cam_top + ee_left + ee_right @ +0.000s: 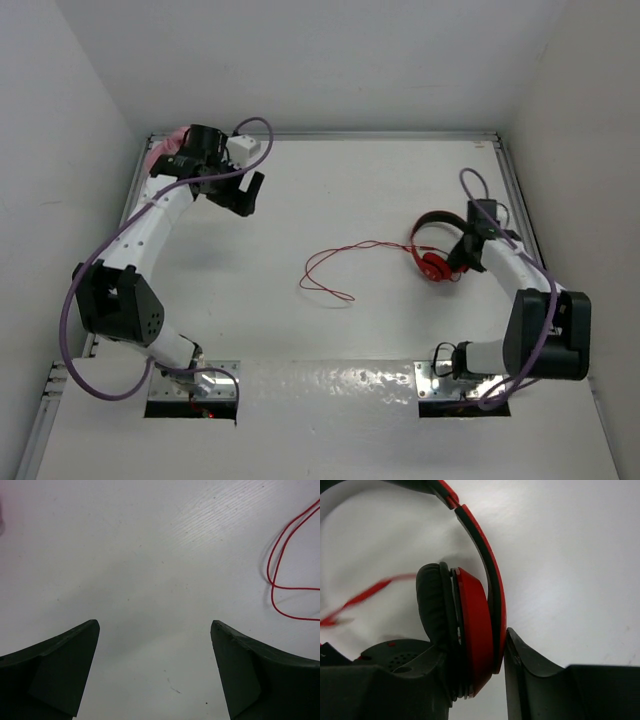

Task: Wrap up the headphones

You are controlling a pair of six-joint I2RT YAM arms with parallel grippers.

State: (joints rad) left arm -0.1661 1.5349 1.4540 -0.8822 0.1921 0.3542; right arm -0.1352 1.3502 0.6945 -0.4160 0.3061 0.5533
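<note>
The red headphones (434,262) lie at the right of the table, headband (432,221) arching toward the back. My right gripper (462,252) is shut on one earcup (475,630), its fingers (530,675) pressing the earcup and headband end from both sides. The thin red cable (335,265) runs left from the headphones in loose loops on the table; part of it shows in the left wrist view (280,575). My left gripper (245,195) is open and empty, hovering over bare table at the back left, far from the headphones.
A pink bundle (165,150) lies in the back left corner behind the left arm. White walls enclose the table on three sides. Purple robot cables loop beside each arm.
</note>
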